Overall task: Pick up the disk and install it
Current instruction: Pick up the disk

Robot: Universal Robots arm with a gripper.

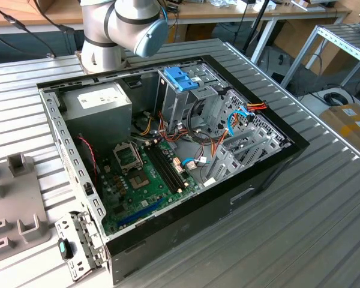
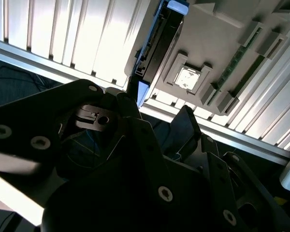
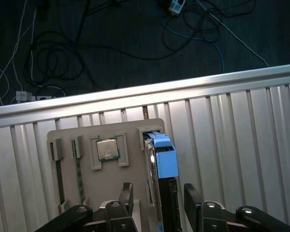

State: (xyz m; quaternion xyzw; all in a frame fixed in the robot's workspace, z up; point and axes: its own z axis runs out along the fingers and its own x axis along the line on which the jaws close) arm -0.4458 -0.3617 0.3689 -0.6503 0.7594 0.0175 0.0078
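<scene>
The disk (image 3: 163, 155) stands on its edge in a slot of a grey holder (image 3: 131, 129); its blue plastic frame and thin metal side face the first wrist view. My gripper (image 3: 159, 187) is open just above the holder. One black finger (image 3: 127, 197) is on one side of the disk and the other on the opposite side, with a small gap at each. The second wrist view shows the disk (image 2: 155, 46) edge-on beyond the gripper's black body.
The holder also carries a square processor chip (image 3: 107, 149) and memory sticks (image 3: 79, 180). The open computer case (image 1: 279, 161) lies on the ribbed metal table (image 1: 324, 228), with a blue-latched drive cage (image 1: 181, 78) inside. Cables (image 3: 111, 43) lie on the floor past the table's edge.
</scene>
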